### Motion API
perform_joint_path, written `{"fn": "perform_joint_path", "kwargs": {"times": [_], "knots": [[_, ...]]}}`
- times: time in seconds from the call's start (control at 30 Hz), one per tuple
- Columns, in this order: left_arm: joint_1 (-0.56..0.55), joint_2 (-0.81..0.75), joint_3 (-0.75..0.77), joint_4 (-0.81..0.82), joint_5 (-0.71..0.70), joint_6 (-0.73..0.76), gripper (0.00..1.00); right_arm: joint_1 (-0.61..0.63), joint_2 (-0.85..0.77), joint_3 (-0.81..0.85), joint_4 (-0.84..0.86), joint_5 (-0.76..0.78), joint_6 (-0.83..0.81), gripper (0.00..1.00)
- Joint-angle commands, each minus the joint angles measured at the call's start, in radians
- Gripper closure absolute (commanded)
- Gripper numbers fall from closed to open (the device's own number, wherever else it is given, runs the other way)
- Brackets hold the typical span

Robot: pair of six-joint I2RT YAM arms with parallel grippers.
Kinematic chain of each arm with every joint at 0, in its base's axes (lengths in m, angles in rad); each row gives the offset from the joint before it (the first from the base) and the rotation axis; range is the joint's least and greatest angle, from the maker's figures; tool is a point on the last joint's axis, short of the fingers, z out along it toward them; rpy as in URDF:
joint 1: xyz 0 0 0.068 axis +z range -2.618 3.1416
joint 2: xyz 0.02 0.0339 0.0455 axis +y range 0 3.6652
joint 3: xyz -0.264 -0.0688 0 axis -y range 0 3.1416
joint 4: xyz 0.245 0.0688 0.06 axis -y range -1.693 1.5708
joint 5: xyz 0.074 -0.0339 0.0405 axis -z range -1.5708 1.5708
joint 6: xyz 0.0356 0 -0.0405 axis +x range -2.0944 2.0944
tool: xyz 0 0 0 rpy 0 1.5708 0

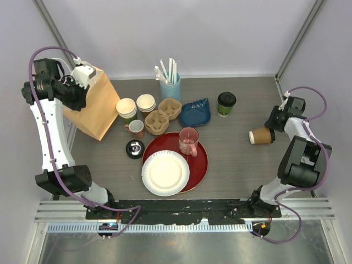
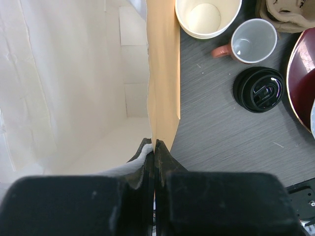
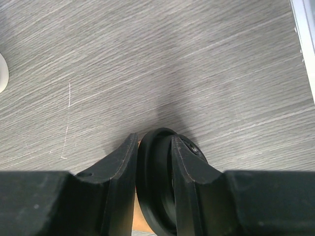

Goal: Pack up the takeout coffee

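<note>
The left fingers [image 2: 170, 164] pinch the paper bag [image 1: 96, 107] rim; the right fingers [image 3: 118, 167] clamp the tipped kraft-brown cup [image 1: 262, 135] at the table's [image 1: 236, 159] right; the green cup [image 1: 226, 103] stands upright farther back.

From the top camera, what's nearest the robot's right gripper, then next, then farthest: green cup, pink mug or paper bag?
1. green cup, standing a little to the left of the right gripper, farther back.
2. pink mug, middle of the table.
3. paper bag, far left.
</note>
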Motion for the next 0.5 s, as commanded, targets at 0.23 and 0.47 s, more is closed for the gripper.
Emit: {"fn": "perform_joint_path", "kwargs": {"times": [0.23,0.47], "knots": [[0.002,-0.011,0.024,-0.038,0.028,0.007,1.0,0.202,-0.131,0.115,-0.012,0.397,-0.162,0.95],[0.004,-0.014,0.022,-0.04,0.025,0.007,1.0,0.446,-0.096,0.045,0.322,0.829,-0.493,0.97]]}}
